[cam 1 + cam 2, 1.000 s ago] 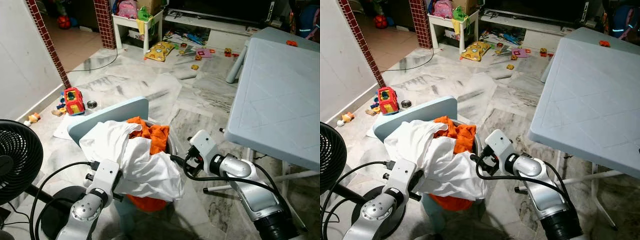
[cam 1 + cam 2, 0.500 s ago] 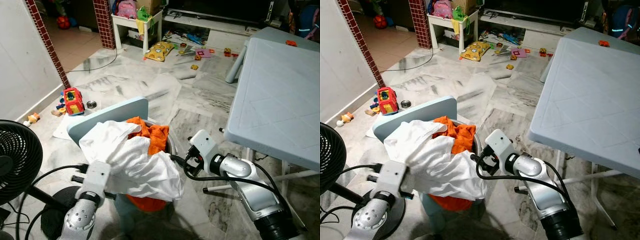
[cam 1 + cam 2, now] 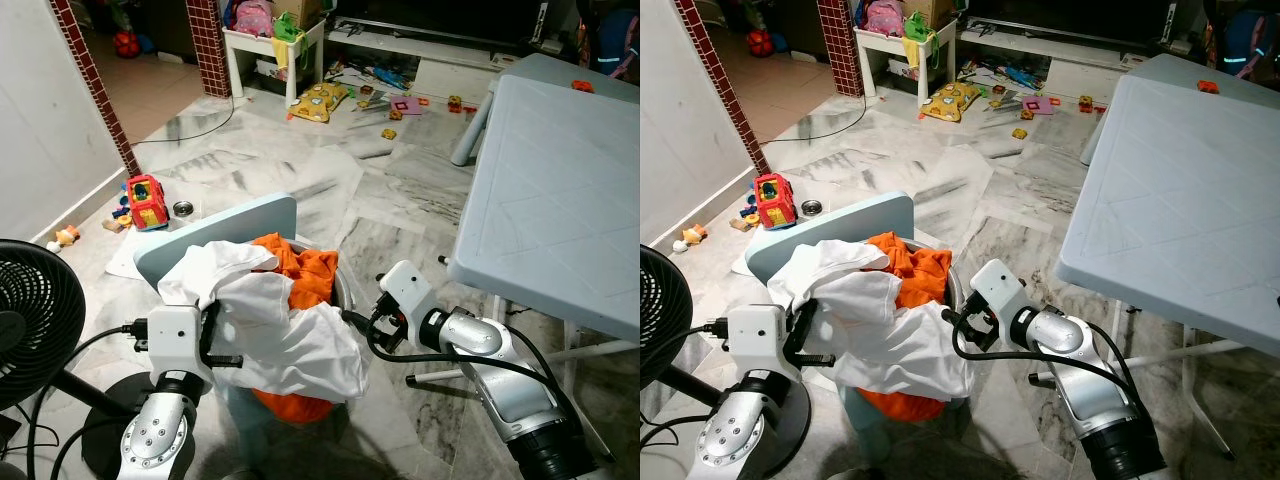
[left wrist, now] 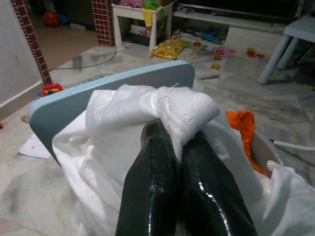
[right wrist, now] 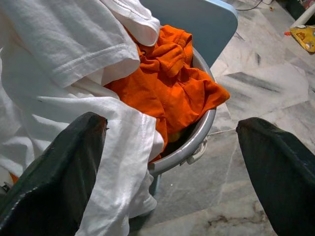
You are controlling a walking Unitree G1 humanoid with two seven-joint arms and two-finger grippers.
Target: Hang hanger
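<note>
- The left pincer (image 4: 179,147) has its two black fingers pressed together on a bunched fold of the white garment (image 3: 285,330), pinching the cloth between the tips.
- In the head views the left arm rises at the near left, its white wrist block just beside the near-left side of the laundry pile, with the cloth drawn up toward it.
- The white garment drapes over the near and left sides of a grey basin (image 5: 194,142), spilling over its rim.
- An orange garment (image 3: 310,270) lies in the basin on the far right of the pile, partly under the white cloth.
- The basin sits on a pale blue chair (image 3: 215,240), whose backrest stands just behind the laundry on the far left.
- The right pincer (image 5: 167,167) is spread wide, one finger over the white cloth and the other out over the marble floor (image 3: 400,200), with the basin rim between them; it grips nothing.
- In the head views the right arm reaches in from the near right, its wrist close to the right side of the basin.
- A black fan (image 3: 35,320) stands at the near left, well clear of the chair.
- A pale blue table (image 3: 560,190) fills the right side.
- Toys (image 3: 145,200) lie scattered on the floor to the far left and along the far wall.
- I cannot make out a hanger anywhere.
</note>
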